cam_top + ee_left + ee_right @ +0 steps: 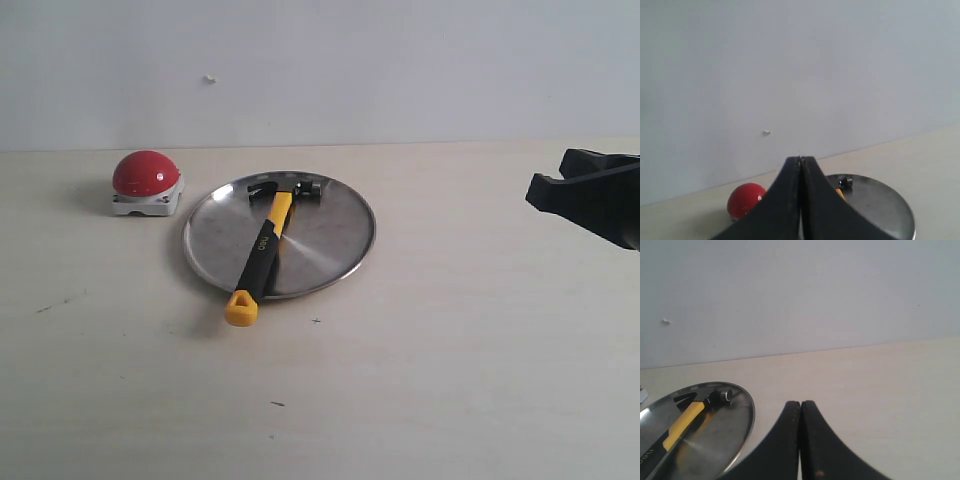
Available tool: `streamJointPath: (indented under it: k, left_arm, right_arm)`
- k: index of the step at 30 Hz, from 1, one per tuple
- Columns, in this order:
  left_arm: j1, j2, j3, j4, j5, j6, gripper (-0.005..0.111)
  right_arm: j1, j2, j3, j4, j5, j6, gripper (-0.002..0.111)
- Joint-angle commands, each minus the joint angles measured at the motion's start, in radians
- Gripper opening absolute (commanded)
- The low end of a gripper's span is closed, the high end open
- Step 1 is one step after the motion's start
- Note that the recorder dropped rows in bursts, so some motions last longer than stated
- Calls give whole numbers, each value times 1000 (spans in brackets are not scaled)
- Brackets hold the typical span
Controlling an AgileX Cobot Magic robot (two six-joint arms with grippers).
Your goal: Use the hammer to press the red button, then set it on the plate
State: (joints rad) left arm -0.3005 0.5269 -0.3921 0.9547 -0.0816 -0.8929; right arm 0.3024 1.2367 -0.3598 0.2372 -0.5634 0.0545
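While the left gripper (800, 161) and right gripper (800, 404) sit clenched on nothing, the hammer (266, 243) lies across the plate (342, 240); expect it head-heavy and rigid, and grasp its handle near the head.

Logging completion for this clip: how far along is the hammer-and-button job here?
Done: the hammer lies on the plate, its yellow loop overhanging the rim. In hand: nothing; the left pincer and right pincer are both shut and empty. Left: apparently nothing, though whether the red button was pressed cannot be seen.
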Motion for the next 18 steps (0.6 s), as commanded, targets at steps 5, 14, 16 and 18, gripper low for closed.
streamJointPath:
  k: [5, 14, 16, 18]
  left_arm:
    - [0, -157, 131, -675, 8, 676, 0]
    - [0, -199, 222, -655, 63, 707, 0]
    - [3, -236, 248, -655, 69, 707, 0]
    - [26, -288, 274, -655, 110, 697, 0]
  right_arm:
    - [0, -3, 3, -7, -8, -1, 0]
    - [0, -3, 3, -7, -8, -1, 0]
    - [0, -3, 3, -7, -8, -1, 0]
    - [0, -3, 3, -7, -8, -1, 0]
